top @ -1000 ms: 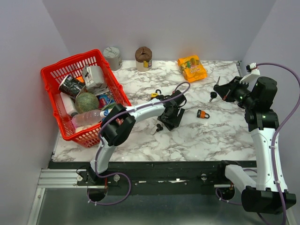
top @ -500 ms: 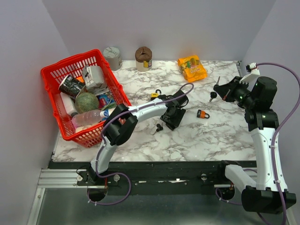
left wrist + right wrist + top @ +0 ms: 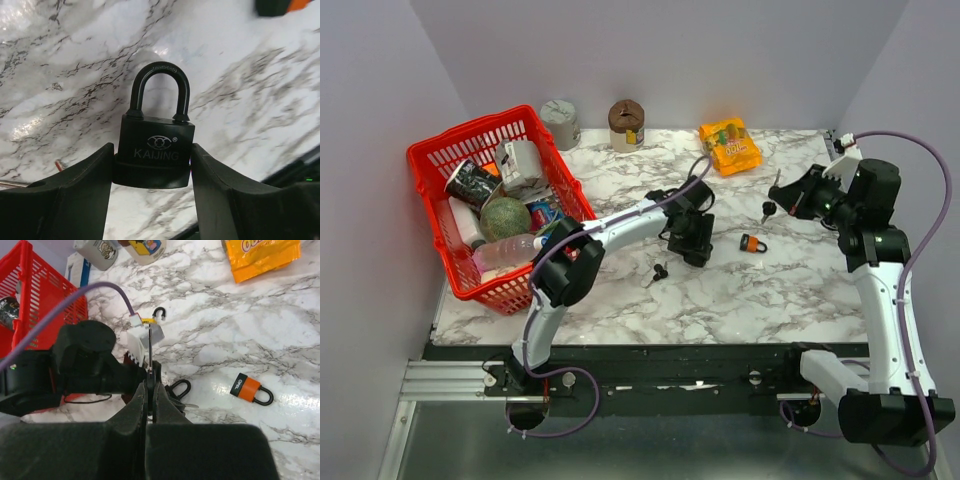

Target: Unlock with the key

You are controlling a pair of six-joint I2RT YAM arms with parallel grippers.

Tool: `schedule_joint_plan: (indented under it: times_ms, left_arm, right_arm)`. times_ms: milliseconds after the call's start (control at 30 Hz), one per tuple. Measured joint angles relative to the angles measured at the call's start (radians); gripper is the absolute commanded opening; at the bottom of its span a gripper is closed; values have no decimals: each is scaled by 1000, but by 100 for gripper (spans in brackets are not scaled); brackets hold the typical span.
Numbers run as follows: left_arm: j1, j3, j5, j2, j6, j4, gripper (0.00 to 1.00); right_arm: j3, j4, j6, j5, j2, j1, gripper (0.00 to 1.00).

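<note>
Two grips show. We see the left jaws pinching the black padlock (image 3: 154, 150) by the sides of its body, shackle pointing away, at mid-tabletop (image 3: 70, 65). Our right jaws, pressed together, pinch the key (image 3: 149, 347), well apart from that padlock.
</note>
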Motion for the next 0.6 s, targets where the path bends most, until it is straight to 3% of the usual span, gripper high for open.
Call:
schedule_joint_plan:
  times_ms: [167,367,600]
  left_arm:
    - [35,2,74,-102,-191,107,0]
    - [71,-2,116,-276,-502,394,0]
    - [74,-8,117,-389,-678,554,0]
  right_arm:
    - [54,-65,0,-12,26,28,1]
    - [146,-169,-3,-21,43,109,1]
    - [171,-248,3,-21,21,232,1]
